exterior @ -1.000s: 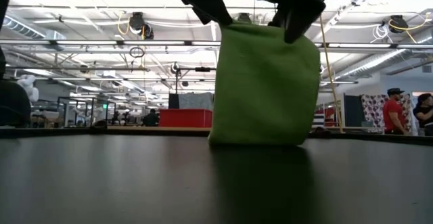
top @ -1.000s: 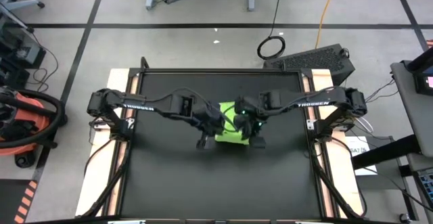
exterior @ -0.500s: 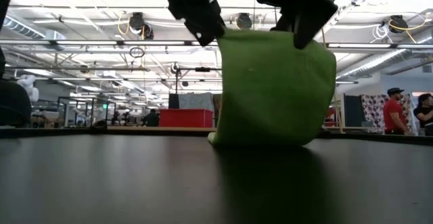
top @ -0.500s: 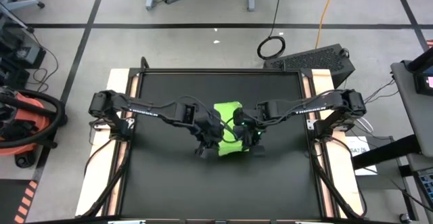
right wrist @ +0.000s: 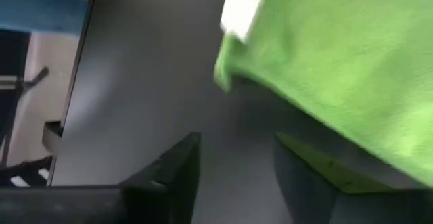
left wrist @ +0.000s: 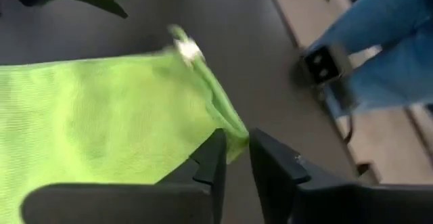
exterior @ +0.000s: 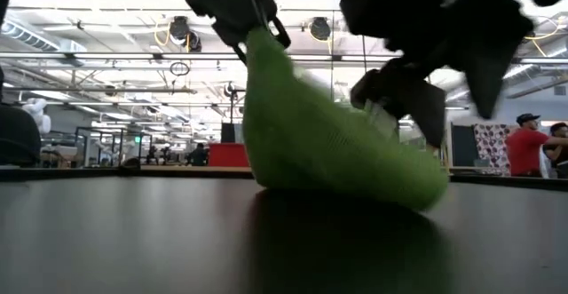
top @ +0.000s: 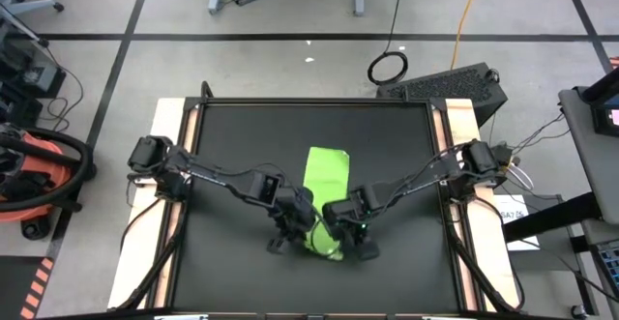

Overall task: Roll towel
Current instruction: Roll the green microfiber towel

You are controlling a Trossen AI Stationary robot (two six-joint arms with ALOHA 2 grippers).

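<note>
The lime-green towel (top: pixel 326 175) lies lengthwise on the black mat (top: pixel 232 146), running from the middle toward the near edge. My left gripper (left wrist: pixel 233 139) is shut on its near left corner and holds that corner up (exterior: pixel 257 41). From there the cloth (exterior: pixel 328 143) slopes down to the mat on the right. My right gripper (right wrist: pixel 237 143) stands open just beside the towel's (right wrist: pixel 338 55) near right corner, with nothing between its fingers. It hovers over the low end of the cloth (exterior: pixel 426 187). My left gripper pinches the towel's near left corner (left wrist: pixel 237 130) between its two fingers, coming at it from above. One layer or several, I cannot tell. That corner is lifted, and the cloth slants down from it, with its far part and right side resting on the mat.
The mat shows bare black surface on both sides of the towel and along the near edge (top: pixel 309 291). Wooden table borders (top: pixel 172 214) flank the mat. People (exterior: pixel 524 143) stand in the room far behind the table.
Both grippers have come down and toward the table's near edge, drawing the towel's held edge along. My right gripper has opened and let go of its corner, which has dropped to the mat. The towel, which hung upright between both grippers, now slopes from the left-held corner.
</note>
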